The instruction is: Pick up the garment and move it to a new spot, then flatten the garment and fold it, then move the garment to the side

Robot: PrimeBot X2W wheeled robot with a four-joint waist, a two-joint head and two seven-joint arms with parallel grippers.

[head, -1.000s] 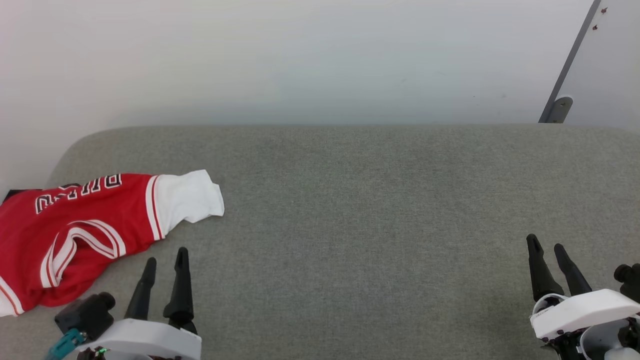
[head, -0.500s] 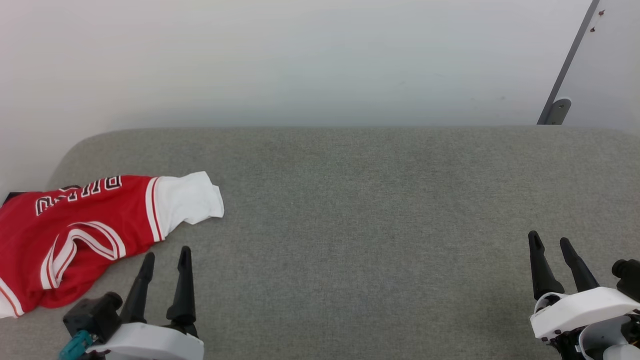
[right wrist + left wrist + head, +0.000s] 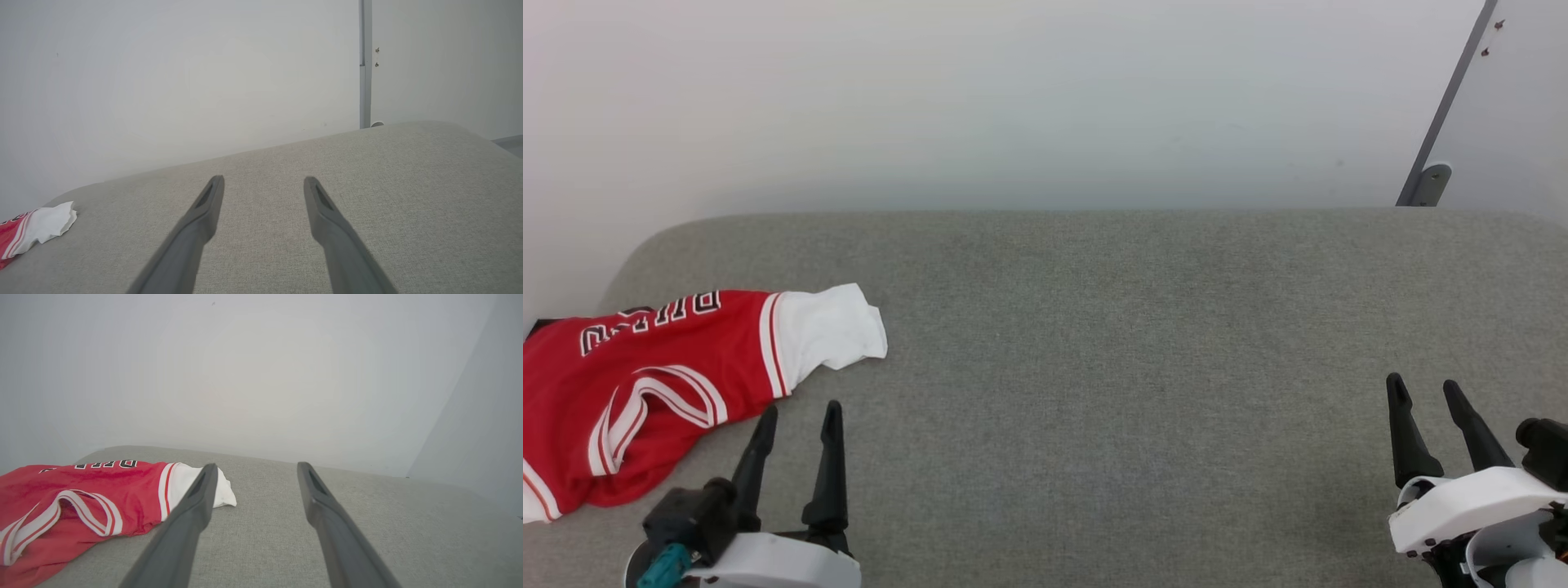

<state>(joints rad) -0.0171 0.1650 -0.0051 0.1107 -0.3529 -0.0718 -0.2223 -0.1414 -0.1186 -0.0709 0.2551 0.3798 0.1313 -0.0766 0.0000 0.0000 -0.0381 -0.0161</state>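
- since a second ago the left gripper (image 3: 800, 406) has edged a little to the right, beside the garment (image 3: 662, 384).
- grey upholstered surface (image 3: 1135, 327) spans the head view below a white wall (image 3: 1013, 98).
- garment: red jersey, crumpled at the surface's left end, its white sleeve (image 3: 829, 327) pointing right.
- left gripper: fingers spread, empty, just beside the garment, not touching it.
- right gripper (image 3: 1423, 380): fingers spread, empty, well apart at the right end.

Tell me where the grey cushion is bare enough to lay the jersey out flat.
The whole middle of the grey cushion is bare, from the white sleeve across to the right pincer and back to the wall. It is crowded only at the far left, where the red jersey lies crumpled beside the open left pincer.
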